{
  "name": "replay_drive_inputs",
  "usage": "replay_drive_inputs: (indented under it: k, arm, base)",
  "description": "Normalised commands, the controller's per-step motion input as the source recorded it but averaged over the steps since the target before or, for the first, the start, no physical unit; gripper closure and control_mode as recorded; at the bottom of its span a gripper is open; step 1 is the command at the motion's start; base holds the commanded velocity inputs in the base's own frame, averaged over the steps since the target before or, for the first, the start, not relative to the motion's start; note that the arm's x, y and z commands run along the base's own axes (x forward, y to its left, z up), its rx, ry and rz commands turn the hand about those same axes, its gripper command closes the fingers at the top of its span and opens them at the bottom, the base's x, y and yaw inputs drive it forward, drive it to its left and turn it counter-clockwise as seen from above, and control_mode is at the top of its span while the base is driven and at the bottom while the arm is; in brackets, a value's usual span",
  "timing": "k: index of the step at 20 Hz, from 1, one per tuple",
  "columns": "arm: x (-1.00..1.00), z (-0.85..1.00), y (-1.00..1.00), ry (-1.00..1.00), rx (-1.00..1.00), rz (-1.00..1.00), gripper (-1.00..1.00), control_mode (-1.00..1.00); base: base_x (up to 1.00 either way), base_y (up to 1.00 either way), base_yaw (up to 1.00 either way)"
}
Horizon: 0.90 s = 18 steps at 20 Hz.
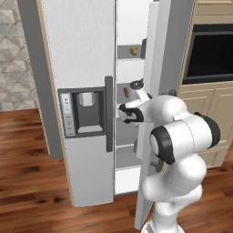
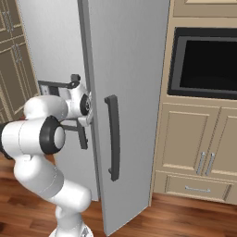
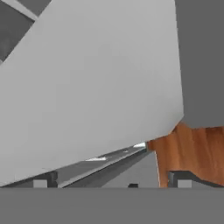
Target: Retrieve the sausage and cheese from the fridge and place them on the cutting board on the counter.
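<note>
Your claw [image 3: 111, 183], spread wide and empty, reaches into the open fridge [image 1: 86, 54], so you are pushing the right door wider from its inner side, with the sausage [image 1: 125, 93] just beside the claw and the cheese [image 1: 133, 51] higher; keep swinging the door wider next.

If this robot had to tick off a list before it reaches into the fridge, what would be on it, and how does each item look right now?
1. Fridge door open: not fully yet, the right door stands ajar and the shelves show.
2. Sausage located: ok, a dark red piece on a middle shelf, just beside the hand.
3. Cheese located: ok, a yellowish chunk on a higher shelf.
4. Gripper ready to grab: ok, fingers spread wide with nothing between them.
5. Gripper aimed at the sausage: not ok, the hand view looks at the grey door and floor.
6. Cutting board free to receive: cannot tell.
</note>
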Motion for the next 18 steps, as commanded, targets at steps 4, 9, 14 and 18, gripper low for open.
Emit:
replay_drive_inputs:
  k: [4,9,14,18]
  arm:
    - [0.0,0.0,-0.48,0.04,0.12,-0.49,-1.0,-1.0]
    - [0.0,0.0,-0.49,0.0,0.09,-0.36,-1.0,-1.0]
    - [-0.1,0.0,-0.62,0.0,0.05,-0.29,-1.0,-1.0]
    - [-0.17,0.0,-0.71,-0.02,0.03,-0.19,-1.0,-1.0]
  base:
    - [0.0,0.0,0.0]
    - [0.0,0.0,0.0]
    - [0.0,0.0,0.0]
    - [0.0,0.0,0.0]
